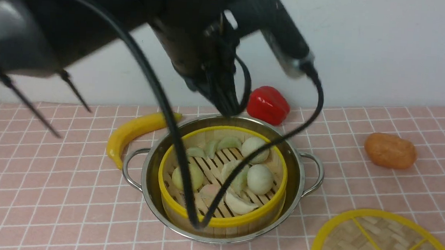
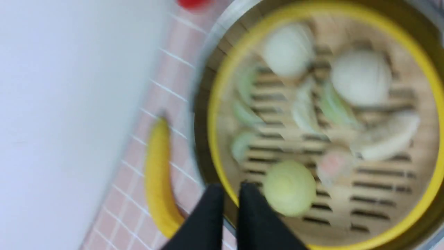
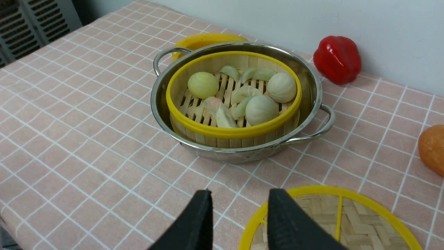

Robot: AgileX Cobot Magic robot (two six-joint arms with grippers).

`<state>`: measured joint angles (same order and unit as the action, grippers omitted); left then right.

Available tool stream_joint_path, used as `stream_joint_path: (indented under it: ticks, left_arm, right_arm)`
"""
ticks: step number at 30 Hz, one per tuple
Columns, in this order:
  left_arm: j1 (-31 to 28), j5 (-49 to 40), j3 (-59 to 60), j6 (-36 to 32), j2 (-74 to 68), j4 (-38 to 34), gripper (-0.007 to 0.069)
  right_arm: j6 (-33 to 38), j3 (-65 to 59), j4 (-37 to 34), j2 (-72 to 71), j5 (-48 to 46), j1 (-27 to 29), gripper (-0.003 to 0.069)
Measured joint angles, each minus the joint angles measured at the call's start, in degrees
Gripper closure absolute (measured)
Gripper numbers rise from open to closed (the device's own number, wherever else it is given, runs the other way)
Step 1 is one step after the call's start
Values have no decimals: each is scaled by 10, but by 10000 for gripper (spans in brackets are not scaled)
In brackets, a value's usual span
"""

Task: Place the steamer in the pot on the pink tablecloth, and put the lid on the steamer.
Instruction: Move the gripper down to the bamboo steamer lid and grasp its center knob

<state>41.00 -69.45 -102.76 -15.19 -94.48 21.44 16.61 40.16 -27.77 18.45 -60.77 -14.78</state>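
The steamer sits inside the pot on the pink tablecloth, with a gap round its rim. The lid lies flat at the pot's 4 o'clock. The left gripper, nearly closed and empty, hovers over the pot's 12 o'clock rim. The right gripper is spread and empty above the lid's edge. There is bare cloth at 8 o'clock.
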Motion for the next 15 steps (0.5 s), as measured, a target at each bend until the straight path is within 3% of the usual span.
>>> stream_joint_path:
  ticks: [7, 15]
  left_arm:
    - [-39, -1, -10, 78, 127, -1, 647]
    - [-173, -1, 39, 81, 235, -26, 646]
  right_arm:
    - [0, 0, 0, 0, 0, 0, 416]
    - [1, 0, -58, 2, 13, 0, 416]
